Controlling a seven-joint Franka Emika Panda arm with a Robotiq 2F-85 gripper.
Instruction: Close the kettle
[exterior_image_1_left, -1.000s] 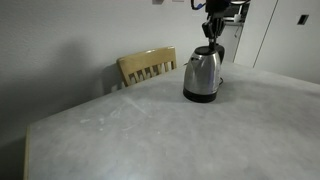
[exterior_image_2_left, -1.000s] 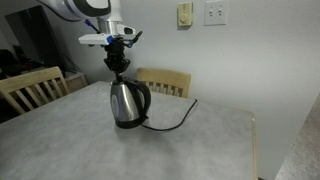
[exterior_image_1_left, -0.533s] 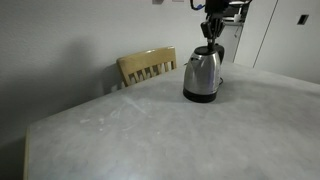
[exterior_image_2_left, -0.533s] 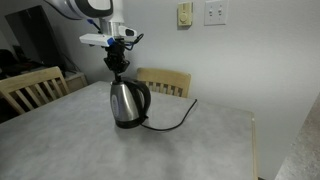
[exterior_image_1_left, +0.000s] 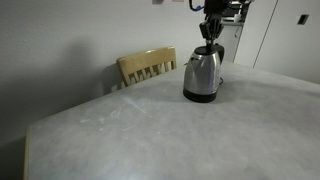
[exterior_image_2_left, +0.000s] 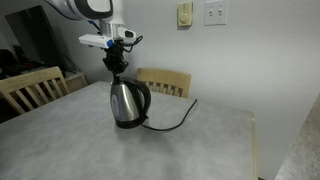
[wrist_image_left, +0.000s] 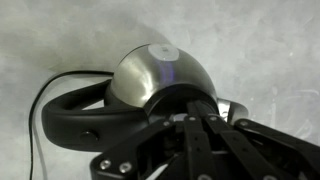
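Kettle (exterior_image_1_left: 203, 76) stands on table (exterior_image_1_left: 120, 130), just right of centre in an exterior view, near a chair (exterior_image_1_left: 147, 66). Gripper (exterior_image_1_left: 209, 38) hangs directly over kettle top. Wrist view: fingers pressed together. Contact w/ kettle unclear.

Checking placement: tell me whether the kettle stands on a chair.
No, the kettle stands on the table; the chair is beside the table.
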